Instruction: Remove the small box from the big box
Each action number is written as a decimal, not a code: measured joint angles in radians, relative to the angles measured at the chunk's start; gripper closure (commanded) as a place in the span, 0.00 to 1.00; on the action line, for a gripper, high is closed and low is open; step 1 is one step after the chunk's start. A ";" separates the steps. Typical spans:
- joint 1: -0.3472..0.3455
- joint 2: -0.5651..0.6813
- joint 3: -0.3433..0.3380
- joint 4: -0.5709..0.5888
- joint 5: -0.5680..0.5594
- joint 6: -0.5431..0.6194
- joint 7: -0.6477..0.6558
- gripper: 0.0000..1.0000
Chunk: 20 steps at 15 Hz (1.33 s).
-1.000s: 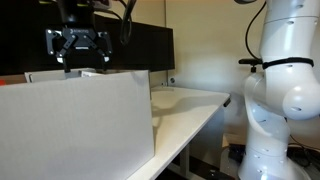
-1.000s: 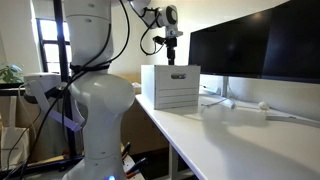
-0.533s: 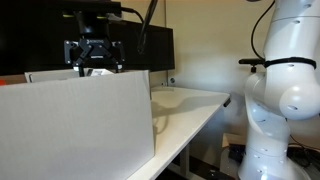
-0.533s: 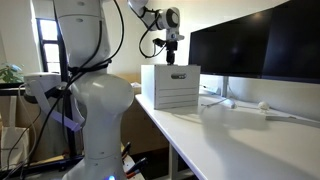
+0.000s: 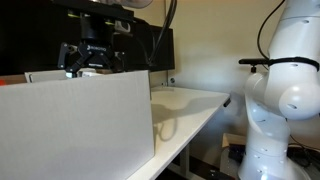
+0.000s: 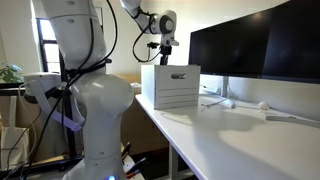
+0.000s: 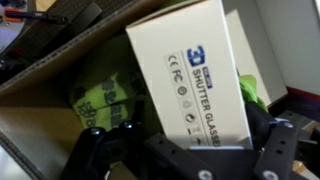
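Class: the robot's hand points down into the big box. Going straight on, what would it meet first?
Probably the small box, straight ahead in the open hand, inside the big box; depth is unclear.

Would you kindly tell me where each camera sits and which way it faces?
An exterior view: low on the desk, against the big box, facing the claw above; white arm at right.
An exterior view: farther along the desk, facing the big box; robot body at left.
Wrist view: looks into the big box at the small box; claw fingers at bottom.
Shared: both exterior views show claw and big box.
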 measured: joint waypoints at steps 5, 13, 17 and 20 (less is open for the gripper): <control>0.000 -0.013 0.025 -0.038 0.048 0.078 -0.034 0.60; -0.002 -0.050 0.066 -0.031 0.019 0.089 -0.034 0.69; -0.004 -0.050 0.081 -0.014 -0.015 0.086 -0.033 0.69; -0.005 -0.050 0.088 0.003 -0.038 0.079 -0.030 0.69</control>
